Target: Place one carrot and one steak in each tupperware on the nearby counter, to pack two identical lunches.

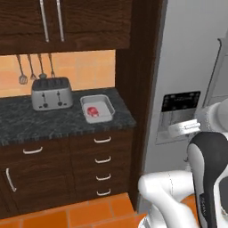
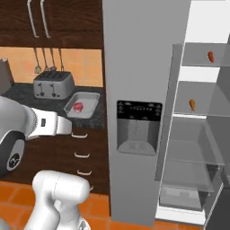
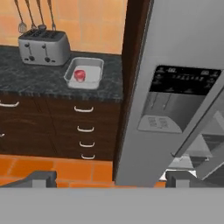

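1. Tupperware, a grey tray, sits near the worktop's right end, just beside a silver toaster.
2. One red steak lies inside the tray.
3. Two carrots rest on separate shelves of the open fridge: one carrot higher, another below it.
4. The fridge's dispenser panel carries pale markings too small to read.
5. The gripper hangs in the air above the orange floor, jaws spread wide, holding nothing.

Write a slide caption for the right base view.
One steak sits in a tupperware by the toaster; two carrots wait in the open fridge.
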